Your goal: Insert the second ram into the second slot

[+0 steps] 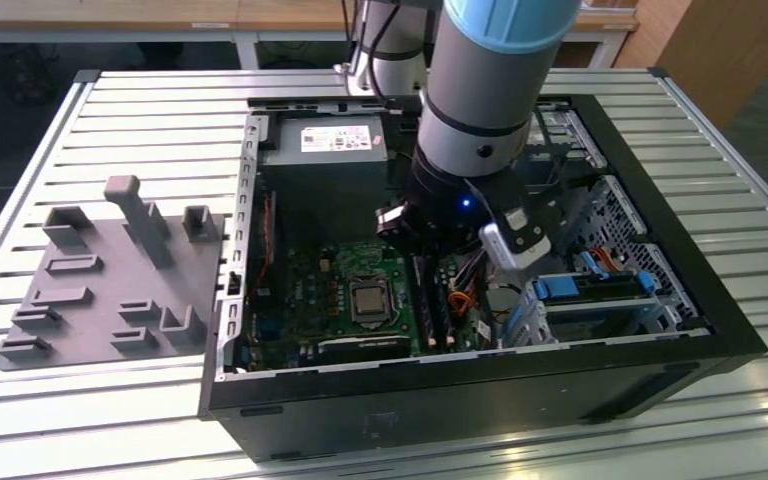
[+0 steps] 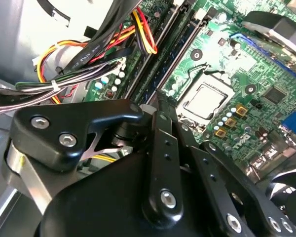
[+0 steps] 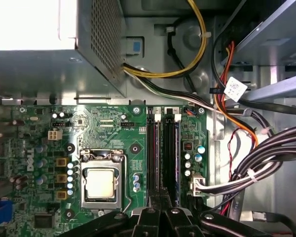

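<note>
Slatted table (image 1: 117, 110), open case (image 1: 704, 300); pincer (image 3: 160, 210) over slots, cables (image 3: 266, 163) beside

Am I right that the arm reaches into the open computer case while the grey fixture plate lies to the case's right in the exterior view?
Not quite: the exterior view shows the grey fixture plate to the left of the computer case; the arm does reach in.

We see cable bundle (image 3: 266, 158) crowding one side of memory slots (image 3: 163, 158); CPU socket (image 3: 101, 180) on other side low, flat. Power supply (image 1: 324, 160) walls far end.
</note>
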`<action>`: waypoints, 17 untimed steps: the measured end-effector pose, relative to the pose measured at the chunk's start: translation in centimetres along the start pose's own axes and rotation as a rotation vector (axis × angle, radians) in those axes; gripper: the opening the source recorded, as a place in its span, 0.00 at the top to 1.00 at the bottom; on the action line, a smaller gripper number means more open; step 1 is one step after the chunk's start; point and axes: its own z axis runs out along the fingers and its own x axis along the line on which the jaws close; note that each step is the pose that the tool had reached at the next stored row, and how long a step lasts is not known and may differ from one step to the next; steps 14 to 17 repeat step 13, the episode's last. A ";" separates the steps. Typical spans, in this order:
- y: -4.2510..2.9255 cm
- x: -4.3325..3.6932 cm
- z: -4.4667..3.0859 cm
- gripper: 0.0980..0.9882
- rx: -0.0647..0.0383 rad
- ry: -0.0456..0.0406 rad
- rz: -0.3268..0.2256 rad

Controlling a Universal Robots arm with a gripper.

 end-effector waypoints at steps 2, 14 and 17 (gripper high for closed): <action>0.01 0.01 -0.28 0.99 0.000 0.0000 0.000; 0.03 0.03 -0.83 0.99 0.000 0.0000 0.000; 0.03 0.03 -0.83 0.99 0.000 0.0000 0.000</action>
